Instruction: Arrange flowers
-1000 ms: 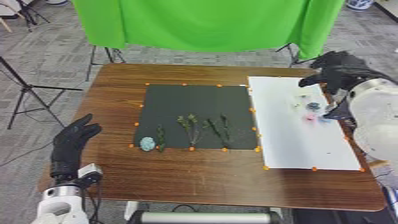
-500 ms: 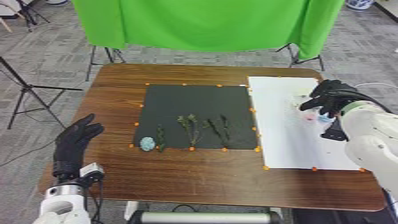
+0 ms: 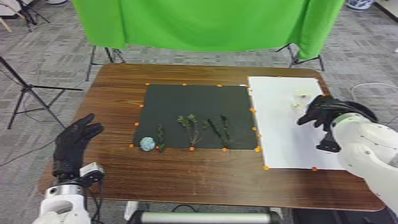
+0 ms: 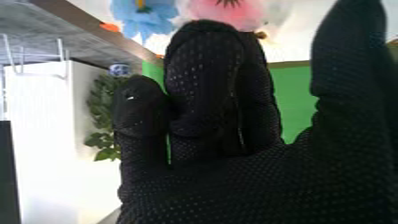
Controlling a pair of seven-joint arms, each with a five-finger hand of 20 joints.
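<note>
Over the white sheet (image 3: 289,135) on the right is my right hand (image 3: 329,111), its fingers pointing left and parted from the thumb. In the right wrist view the right hand (image 4: 258,175) has a blue flower (image 4: 147,15) and a pink flower (image 4: 218,11) just beyond its fingertips; no flower is held. Small pale flowers (image 3: 302,93) lie on the sheet beyond the hand. My left hand (image 3: 75,137) is held still above the table's left side. A light blue flower (image 3: 147,144) and several green stems (image 3: 193,131) lie on the dark mat (image 3: 191,100).
The brown table (image 3: 178,175) carries orange markers around both sheets. A green cloth (image 3: 209,25) hangs behind its far edge, and a black stand (image 3: 28,90) is on the floor at the left.
My right hand has come nearer along the white sheet and now covers the spot where the pink and blue flowers showed. The left hand stays put.
</note>
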